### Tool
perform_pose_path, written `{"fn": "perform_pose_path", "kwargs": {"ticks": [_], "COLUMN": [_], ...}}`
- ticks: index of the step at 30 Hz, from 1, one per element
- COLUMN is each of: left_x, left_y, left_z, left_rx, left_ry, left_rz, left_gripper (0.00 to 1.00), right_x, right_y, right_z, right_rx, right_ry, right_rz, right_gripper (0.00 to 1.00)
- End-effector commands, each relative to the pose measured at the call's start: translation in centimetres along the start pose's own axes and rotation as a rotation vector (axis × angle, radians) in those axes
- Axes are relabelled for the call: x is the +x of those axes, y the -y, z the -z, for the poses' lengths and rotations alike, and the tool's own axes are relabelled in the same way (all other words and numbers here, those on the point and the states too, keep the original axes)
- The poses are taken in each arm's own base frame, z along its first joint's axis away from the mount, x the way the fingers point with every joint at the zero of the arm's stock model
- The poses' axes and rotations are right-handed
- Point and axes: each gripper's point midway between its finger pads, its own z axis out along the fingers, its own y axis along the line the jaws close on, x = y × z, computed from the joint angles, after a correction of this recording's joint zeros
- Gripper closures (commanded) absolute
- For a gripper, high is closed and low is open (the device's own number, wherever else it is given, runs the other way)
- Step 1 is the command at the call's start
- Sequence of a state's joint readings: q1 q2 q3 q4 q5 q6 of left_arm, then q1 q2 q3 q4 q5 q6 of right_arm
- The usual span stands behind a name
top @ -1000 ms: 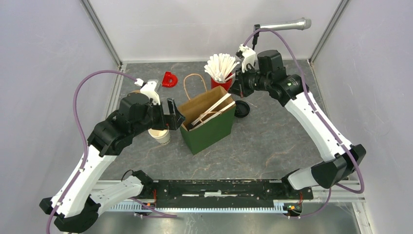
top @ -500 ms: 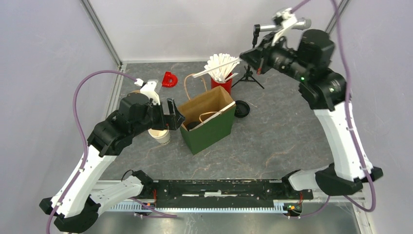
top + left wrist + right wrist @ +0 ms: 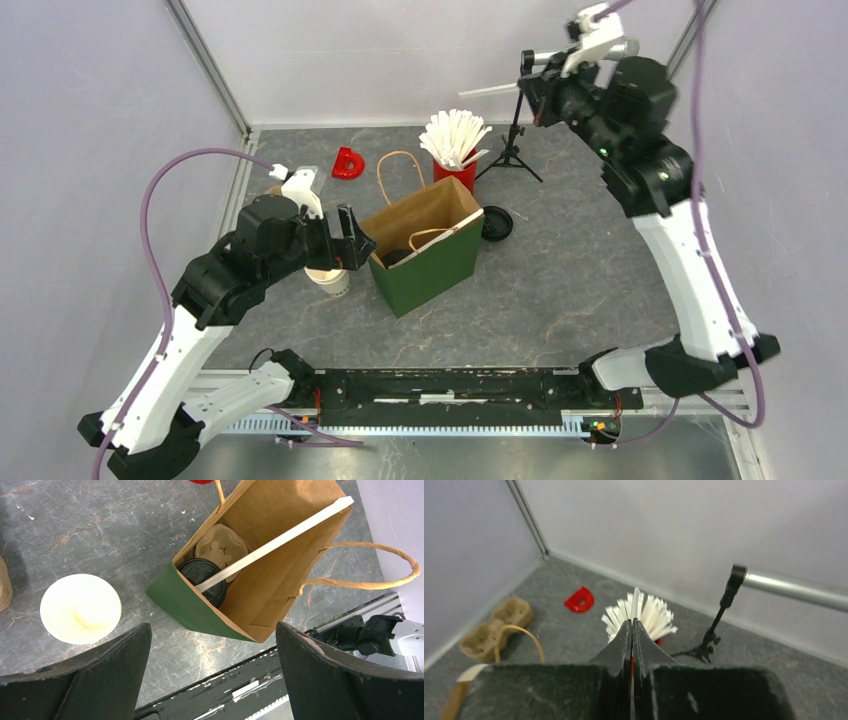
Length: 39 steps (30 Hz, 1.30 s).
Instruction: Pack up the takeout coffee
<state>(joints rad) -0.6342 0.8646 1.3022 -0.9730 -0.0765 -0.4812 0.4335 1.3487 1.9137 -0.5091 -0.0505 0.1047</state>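
Rising higher, right tool (image 3: 527, 85) grips apparently one white stick (image 3: 490, 91).

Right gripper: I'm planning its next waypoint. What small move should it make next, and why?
Probably carry the right gripper down toward the red cup of white sticks. Its jaws are shut on a white stick, just lifted out of the paper bag, and the bag stands open in front of that cup.
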Motion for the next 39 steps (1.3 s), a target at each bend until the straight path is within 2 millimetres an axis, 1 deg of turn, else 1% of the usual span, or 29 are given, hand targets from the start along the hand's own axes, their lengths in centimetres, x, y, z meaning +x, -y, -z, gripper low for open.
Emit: {"fn": "perform_pose_path", "kwargs": {"ticks": [1, 3, 8, 10, 13, 15, 18, 20, 22, 24, 25, 27, 28, 30, 32, 33, 35, 36, 37, 39], "left_x": [-0.4, -0.4, -0.3, -0.2, -0.2, 0.0, 0.2, 0.3, 0.4, 0.6, 0.6, 0.4, 0.1, -0.4, -1.0, -1.5, -2.4, -2.9, -3.4, -4.6], "left_y": [-0.5, -0.6, -0.7, -0.7, -0.8, -0.8, -0.5, -0.4, -0.2, 0.0, 0.1, 0.3, 0.4, 0.4, 0.3, 0.4, 0.5, 0.6, 0.8, 1.3], "left_z": [0.7, 0.8, 0.8, 0.7, 0.6, 0.3, -0.1, -0.2, -0.4, -0.6, -0.7, -0.7, -0.6, -0.4, -0.1, 0.1, 0.5, 0.8, 1.1, 1.9], "left_rx": [-0.016, -0.02, -0.024, -0.028, -0.031, -0.033, -0.026, -0.023, -0.013, 0.0, 0.005, 0.012, 0.014, 0.01, 0.003, 0.004, 0.002, 0.001, 0.006, 0.021], "left_ry": [0.026, 0.028, 0.025, 0.021, 0.015, 0.004, -0.01, -0.016, -0.016, -0.018, -0.015, -0.012, -0.005, 0.007, 0.029, 0.042, 0.069, 0.085, 0.098, 0.136], "left_rz": [-0.019, -0.015, -0.011, -0.012, -0.014, -0.01, -0.003, 0.007, 0.022, 0.036, 0.044, 0.046, 0.04, 0.025, 0.014, 0.009, 0.005, 0.005, 0.006, 0.009], "left_gripper": [0.0, 0.0, 0.0, 0.0, 0.0, 0.0, 0.0, 0.0, 0.0, 0.0, 0.0, 0.0, 0.0, 0.0, 0.0, 0.0, 0.0, 0.0, 0.0, 0.0], "right_x": [5.8, 7.4, 11.8, 13.1, 16.0, 18.2, 21.5, 24.0, 26.0, 27.0, 27.0, 25.5, 24.2, 21.5, 18.9, 18.1, 15.8, 15.3, 14.1, 12.9], "right_y": [1.2, 1.0, 1.4, 1.3, 1.2, 1.0, 0.3, 0.3, 0.7, 1.0, 1.2, 1.8, 2.0, 2.5, 3.0, 3.2, 3.3, 3.4, 3.2, 3.0], "right_z": [-2.7, -3.1, -3.8, -4.3, -5.7, -6.9, -9.1, -10.8, -11.8, -12.7, -12.9, -13.3, -13.4, -12.6, -10.9, -10.0, -7.5, -6.4, -5.1, -2.8], "right_rx": [0.021, 0.01, 0.011, -0.008, -0.041, -0.076, -0.155, -0.166, -0.154, -0.147, -0.137, -0.11, -0.101, -0.073, -0.034, -0.011, 0.018, 0.024, 0.026, 0.035], "right_ry": [-0.149, -0.189, -0.297, -0.321, -0.375, -0.4, -0.439, -0.501, -0.551, -0.566, -0.564, -0.546, -0.525, -0.486, -0.456, -0.448, -0.415, -0.407, -0.388, -0.372], "right_rz": [0.05, 0.044, 0.052, 0.054, 0.049, 0.035, -0.007, -0.042, -0.057, -0.07, -0.071, -0.072, -0.068, -0.056, -0.042, -0.039, -0.034, -0.031, -0.027, -0.027], "right_gripper": [1.0, 1.0, 1.0, 1.0, 1.0, 1.0, 0.94, 0.88, 0.83, 0.75, 0.71, 0.67, 0.64, 0.49, 0.35, 0.29, 0.17, 0.11, 0.03, 0.02]}}
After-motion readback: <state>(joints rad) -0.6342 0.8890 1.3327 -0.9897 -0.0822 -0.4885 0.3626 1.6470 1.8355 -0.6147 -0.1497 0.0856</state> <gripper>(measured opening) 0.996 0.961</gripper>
